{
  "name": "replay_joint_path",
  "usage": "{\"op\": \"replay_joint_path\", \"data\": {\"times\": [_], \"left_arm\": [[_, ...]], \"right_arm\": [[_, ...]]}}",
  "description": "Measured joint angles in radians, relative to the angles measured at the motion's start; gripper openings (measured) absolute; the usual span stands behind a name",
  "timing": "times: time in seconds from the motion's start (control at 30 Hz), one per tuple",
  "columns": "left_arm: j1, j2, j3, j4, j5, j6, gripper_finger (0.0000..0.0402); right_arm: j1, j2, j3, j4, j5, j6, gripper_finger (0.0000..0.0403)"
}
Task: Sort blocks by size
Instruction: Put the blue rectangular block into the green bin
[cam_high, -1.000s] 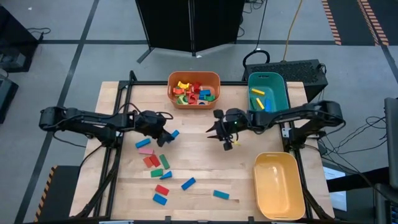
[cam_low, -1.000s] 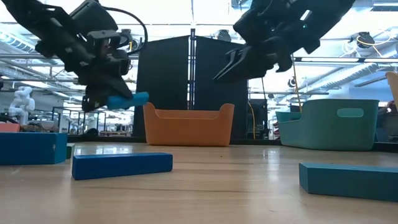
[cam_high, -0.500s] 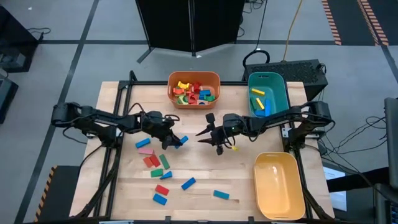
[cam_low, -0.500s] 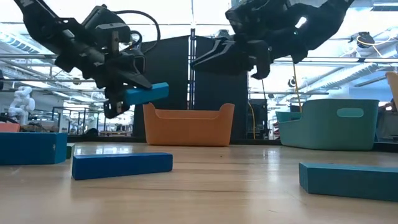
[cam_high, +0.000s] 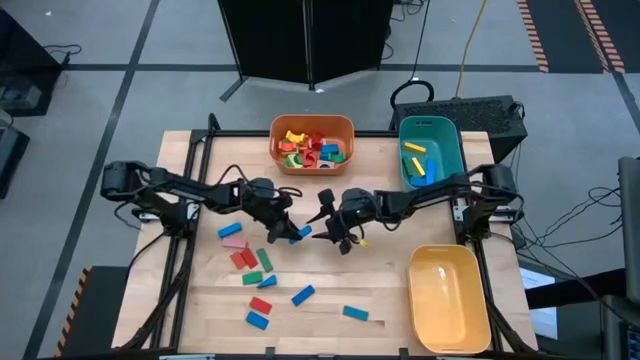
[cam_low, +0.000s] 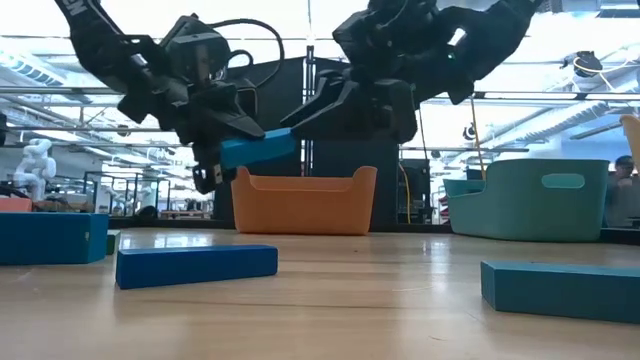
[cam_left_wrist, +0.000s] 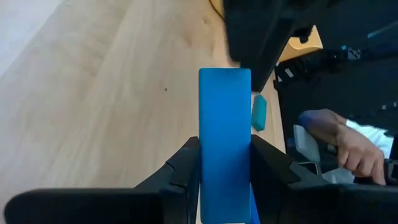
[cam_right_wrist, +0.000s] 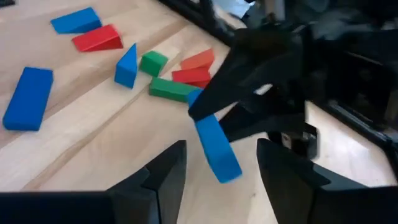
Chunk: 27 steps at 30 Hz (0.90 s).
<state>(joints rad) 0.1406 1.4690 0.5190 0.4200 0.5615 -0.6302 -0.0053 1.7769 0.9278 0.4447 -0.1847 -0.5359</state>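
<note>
Gripping a blue block (cam_left_wrist: 224, 143), left fingers (cam_left_wrist: 181, 168) show; right fingers (cam_right_wrist: 165, 171) spread wide.

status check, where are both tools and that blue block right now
Left tool shut on blue block, held above mid-table. Right tool open, facing block's free end, not gripping. Block between them.
</note>
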Motion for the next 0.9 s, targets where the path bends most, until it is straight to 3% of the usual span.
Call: {"op": "replay_joint_path", "data": {"times": [0.3,0.43,0.7,0.9], "left_arm": [[0.000,0.036,0.046,0.006,0.034,0.063,0.0096],[0.000,0.037,0.043,0.009,0.029,0.071,0.0096],[0.002,0.037,0.043,0.010,-0.016,0.091,0.0096],[0.002,0.036,0.042,0.013,-0.025,0.094,0.0096]], "right_arm": [[0.008,0.051,0.047,-0.057,-0.001,0.005,0.0174],[0.008,0.051,0.047,-0.056,-0.001,0.025,0.0145],[0.007,0.051,0.046,-0.063,0.004,0.014,0.0050],[0.007,0.051,0.046,-0.070,0.003,0.017,0.0048]]}}
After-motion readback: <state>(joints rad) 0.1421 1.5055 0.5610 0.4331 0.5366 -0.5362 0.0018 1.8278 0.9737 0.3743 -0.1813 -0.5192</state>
